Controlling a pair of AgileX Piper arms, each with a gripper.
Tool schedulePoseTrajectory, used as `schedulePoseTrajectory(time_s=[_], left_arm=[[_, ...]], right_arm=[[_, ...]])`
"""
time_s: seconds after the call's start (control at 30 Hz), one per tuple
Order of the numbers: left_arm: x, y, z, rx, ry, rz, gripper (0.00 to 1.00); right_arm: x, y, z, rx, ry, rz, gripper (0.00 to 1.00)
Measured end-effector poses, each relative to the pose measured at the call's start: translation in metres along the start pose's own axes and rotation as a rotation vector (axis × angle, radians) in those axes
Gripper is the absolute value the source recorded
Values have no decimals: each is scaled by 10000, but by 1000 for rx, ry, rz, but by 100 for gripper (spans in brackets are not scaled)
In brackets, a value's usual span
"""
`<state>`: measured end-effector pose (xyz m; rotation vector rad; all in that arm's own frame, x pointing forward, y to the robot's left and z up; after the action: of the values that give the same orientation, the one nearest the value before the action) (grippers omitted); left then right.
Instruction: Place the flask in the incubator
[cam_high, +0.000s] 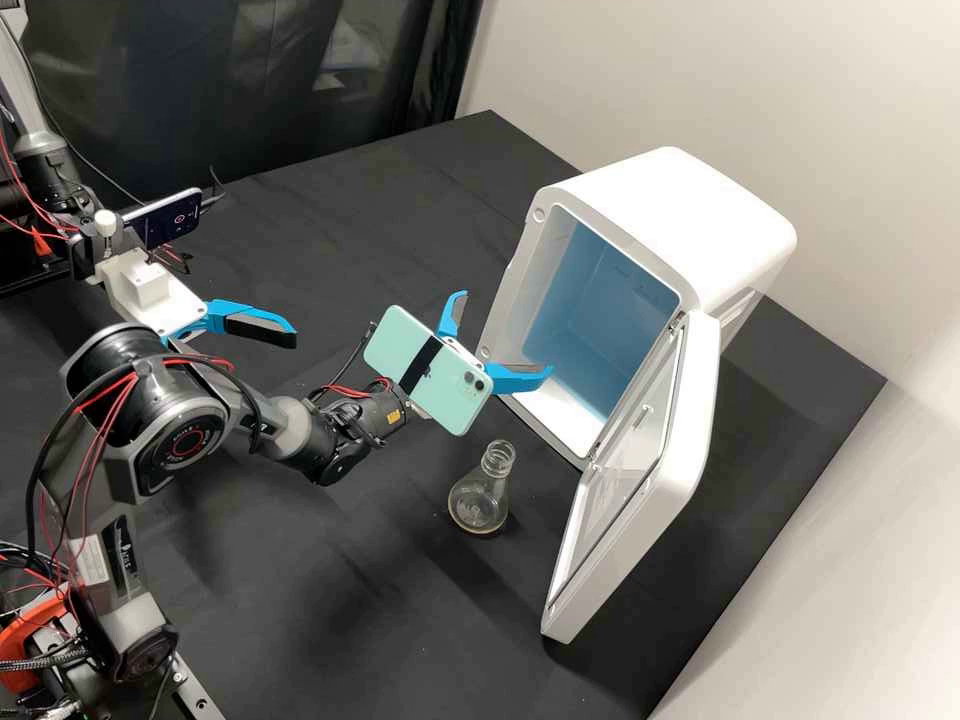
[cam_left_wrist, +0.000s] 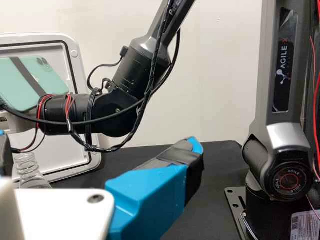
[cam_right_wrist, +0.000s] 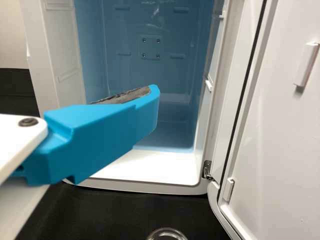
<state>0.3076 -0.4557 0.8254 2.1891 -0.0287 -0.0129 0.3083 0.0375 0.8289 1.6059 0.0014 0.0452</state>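
Arms: dark grey, rounded joints, red ring marking
Cables: red and black, looped
Right gripper: white, blue fingers

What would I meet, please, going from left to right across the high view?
In order: left gripper → flask → incubator.

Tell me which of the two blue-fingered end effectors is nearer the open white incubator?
The right end effector, at the open front of the incubator; the left end effector hangs well back.
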Motion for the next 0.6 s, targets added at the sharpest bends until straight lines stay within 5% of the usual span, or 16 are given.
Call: schedulePoseTrajectory(time_s=[0.43,0.6], left_arm=[[-1,14,-22,12,-9,10,100],[3,-14,-170,-36,26,38,100]], right_arm=[[0,0,0,0,0,0,100],[0,0,0,0,0,0,100]])
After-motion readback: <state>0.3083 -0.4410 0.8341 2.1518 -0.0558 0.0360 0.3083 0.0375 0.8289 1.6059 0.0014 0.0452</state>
